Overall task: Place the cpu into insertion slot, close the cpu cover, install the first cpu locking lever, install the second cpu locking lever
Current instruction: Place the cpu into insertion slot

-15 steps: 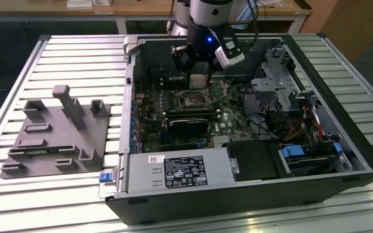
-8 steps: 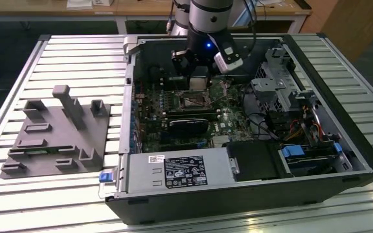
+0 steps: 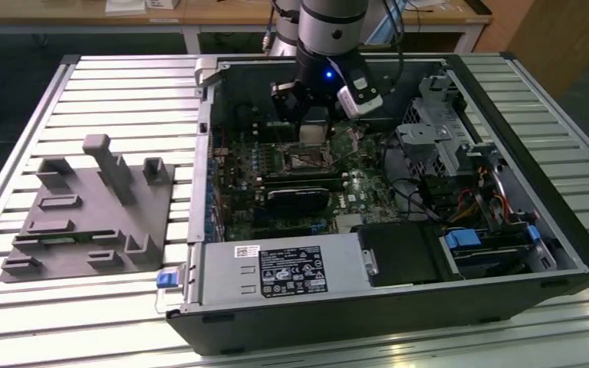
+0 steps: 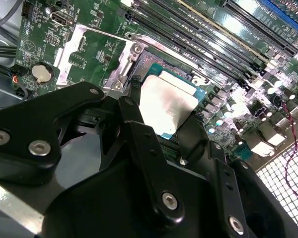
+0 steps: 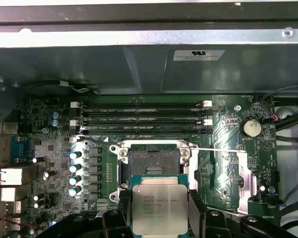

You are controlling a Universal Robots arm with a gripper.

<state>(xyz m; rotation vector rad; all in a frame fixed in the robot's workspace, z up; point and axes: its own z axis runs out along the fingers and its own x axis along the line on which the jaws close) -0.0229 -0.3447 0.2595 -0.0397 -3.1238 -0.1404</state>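
So, the slatted metal surface (image 3: 120,84) carries an open computer case (image 3: 561,245). At 9 o'clock of the case in the exterior view sits a grey fixture block (image 3: 90,207) with posts and pockets. Inside the case the green motherboard (image 3: 274,165) takes up the middle, with a power supply box (image 3: 223,276) at 6 o'clock of it and drive cages (image 3: 432,138) at 3 o'clock.

The arm (image 3: 327,23) stands at 12 o'clock, reaching into the case. Its tool (image 3: 313,123) is clenched on the cpu (image 5: 160,210), with a black finger on each of two opposite edges and the pale flat face toward the first wrist camera.

The cpu cover (image 5: 241,171) is flipped open and lies off to the side of the insertion slot (image 5: 154,161), toward the coin battery (image 5: 251,128). The slot's dark centre is bare, so the chip isn't seated. It's held close by the slot's rim on the side away from the memory slots (image 5: 139,116). In the exterior view the tool hangs at about 12 o'clock of the slot, very near it.
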